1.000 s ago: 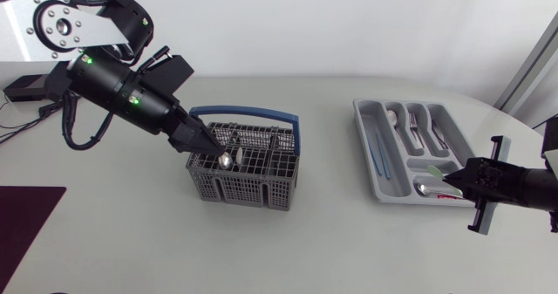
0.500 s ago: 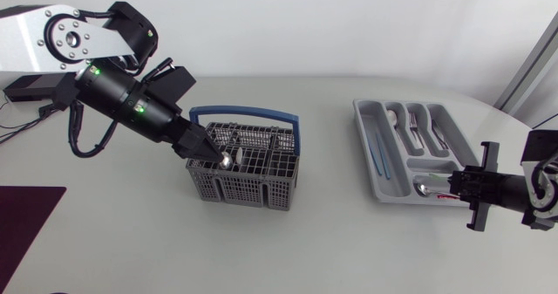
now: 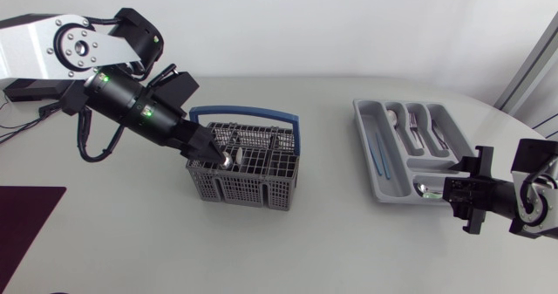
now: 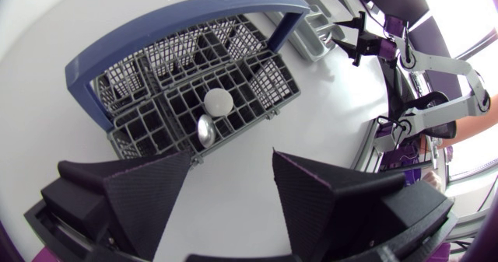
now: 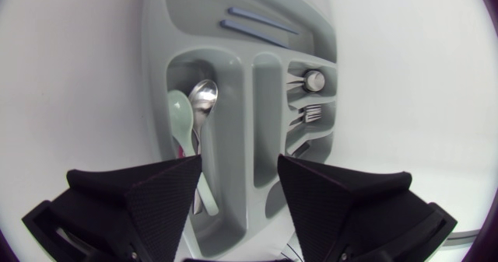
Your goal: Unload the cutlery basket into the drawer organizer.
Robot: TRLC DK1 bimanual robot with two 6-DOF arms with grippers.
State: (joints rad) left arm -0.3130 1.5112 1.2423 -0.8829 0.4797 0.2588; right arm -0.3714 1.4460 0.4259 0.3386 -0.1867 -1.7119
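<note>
Right end effector (image 5: 240,165), fingers apart, is still at the organizer (image 3: 367,147); left end effector (image 4: 232,155) gapes above basket (image 3: 234,190).

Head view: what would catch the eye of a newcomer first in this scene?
The grey cutlery basket with its blue handle stands mid-table, and the left gripper hangs open just above two spoon bowls sticking up from it. At the table's right lies the grey drawer organizer; the right gripper is open by its compartment holding a pale green spoon and a metal spoon.
</note>
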